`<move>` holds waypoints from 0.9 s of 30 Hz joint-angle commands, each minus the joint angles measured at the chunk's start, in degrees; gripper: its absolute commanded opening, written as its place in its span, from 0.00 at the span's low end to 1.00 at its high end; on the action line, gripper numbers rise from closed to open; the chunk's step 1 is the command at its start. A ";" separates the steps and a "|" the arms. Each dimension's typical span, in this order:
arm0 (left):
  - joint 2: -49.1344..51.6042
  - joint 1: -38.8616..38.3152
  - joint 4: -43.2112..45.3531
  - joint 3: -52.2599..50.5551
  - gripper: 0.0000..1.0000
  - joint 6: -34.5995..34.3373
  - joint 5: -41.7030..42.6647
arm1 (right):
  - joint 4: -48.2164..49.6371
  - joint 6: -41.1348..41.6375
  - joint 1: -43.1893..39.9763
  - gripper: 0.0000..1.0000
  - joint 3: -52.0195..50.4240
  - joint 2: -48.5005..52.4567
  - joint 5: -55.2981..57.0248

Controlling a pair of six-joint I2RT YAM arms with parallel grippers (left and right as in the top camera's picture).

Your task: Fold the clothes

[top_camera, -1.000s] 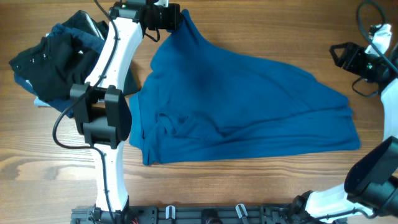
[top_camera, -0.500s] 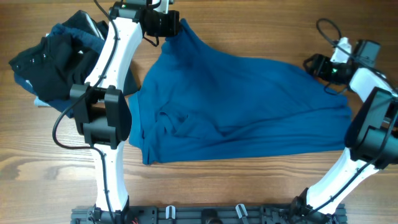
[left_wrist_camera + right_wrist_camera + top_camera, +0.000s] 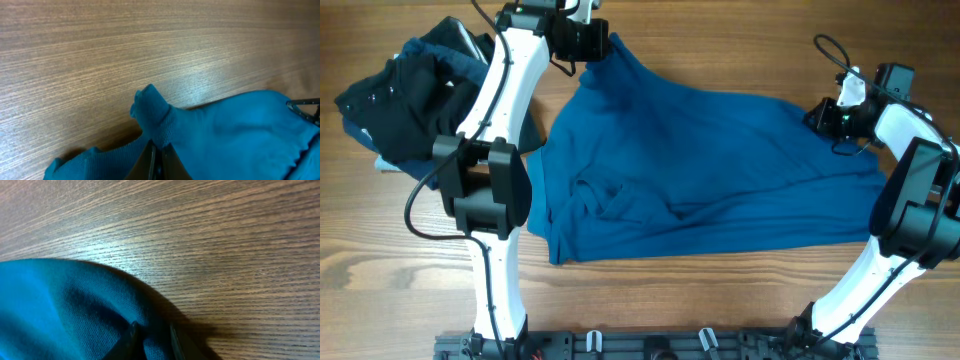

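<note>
The blue shirt point(image 3: 710, 170) lies spread across the tabletop point(image 3: 720, 310) beside a dark garment heap point(image 3: 405, 95). The left fingers point(image 3: 157, 157) are pinched tight on one far corner; the right fingers point(image 3: 152, 335) are nearly closed on a thin fold of the other edge — a shallow bite that could slip once lifted, dropping that side.

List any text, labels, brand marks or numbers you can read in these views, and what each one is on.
None: no readable word, label, brand or number shows in any view.
The blue shirt is plain, with no visible tag or print.
The dark garment heap has small pale specks, too small to read as text.
The wooden table and both arms bear no legible marking.
</note>
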 commanded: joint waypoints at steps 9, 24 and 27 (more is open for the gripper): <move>-1.29 -0.17 -0.31 1.18 0.04 -0.70 -0.22 | 1.51 3.96 -1.36 0.43 -0.96 2.38 1.46; -1.29 -0.22 -0.48 1.18 0.04 -0.70 -0.44 | 1.81 8.68 -5.18 0.04 0.83 0.35 -10.01; -1.29 -0.22 -0.74 1.18 0.04 -0.68 -0.42 | 2.27 6.80 -6.34 0.04 1.66 -3.04 -13.94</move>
